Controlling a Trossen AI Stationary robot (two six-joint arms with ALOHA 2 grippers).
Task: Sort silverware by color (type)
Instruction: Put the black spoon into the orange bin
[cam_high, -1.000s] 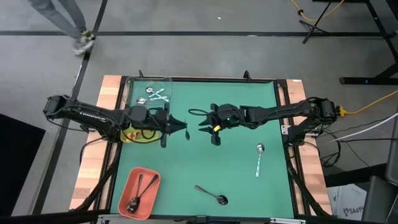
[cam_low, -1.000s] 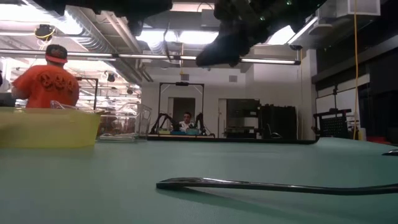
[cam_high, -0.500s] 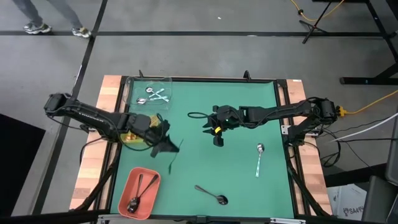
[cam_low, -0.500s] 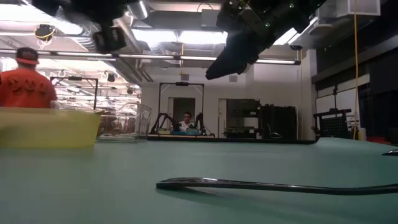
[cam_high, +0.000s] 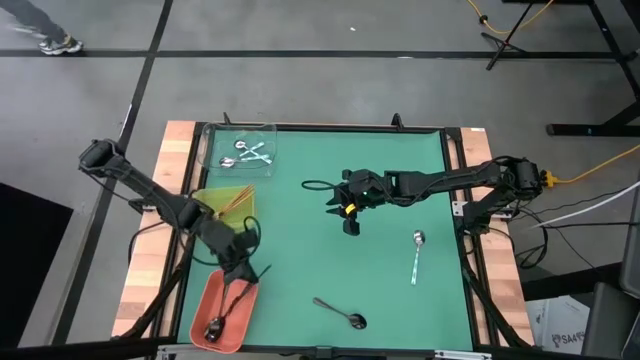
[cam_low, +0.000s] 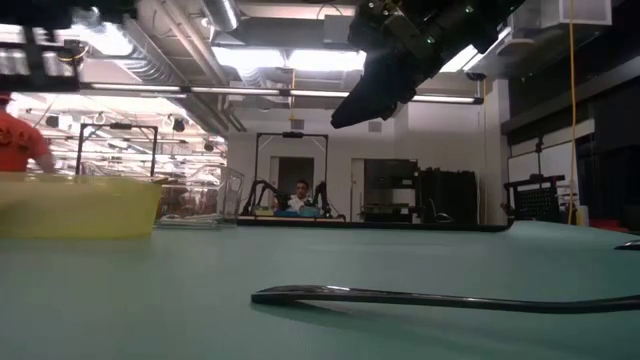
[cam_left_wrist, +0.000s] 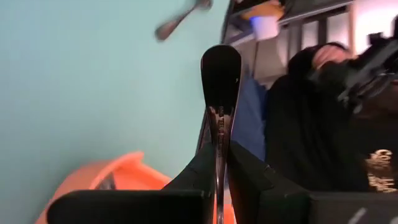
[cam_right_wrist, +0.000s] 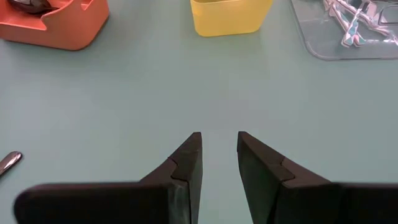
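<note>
- Silverware sorting goes on: the left gripper (cam_high: 243, 268), pinching a dark spoon (cam_left_wrist: 220, 74) by its handle, has swung from beside the yellow-green tray (cam_high: 224, 203) to just over the salmon tray (cam_high: 205, 300), so a drop among the dark spoons there looks close
- Another dark spoon (cam_high: 341, 312) lies on the mat beside the salmon tray
- A silver spoon (cam_high: 416, 255) lies farther off
- Right gripper (cam_high: 348, 213) hovers mid-mat, empty, jaws narrowly parted

Green table (cam_high: 330, 160), salmon-orange tray (cam_high: 205, 300), yellow tray (cam_high: 215, 200), dark spoon (cam_left_wrist: 221, 68), silver spoon (cam_high: 416, 255).
</note>
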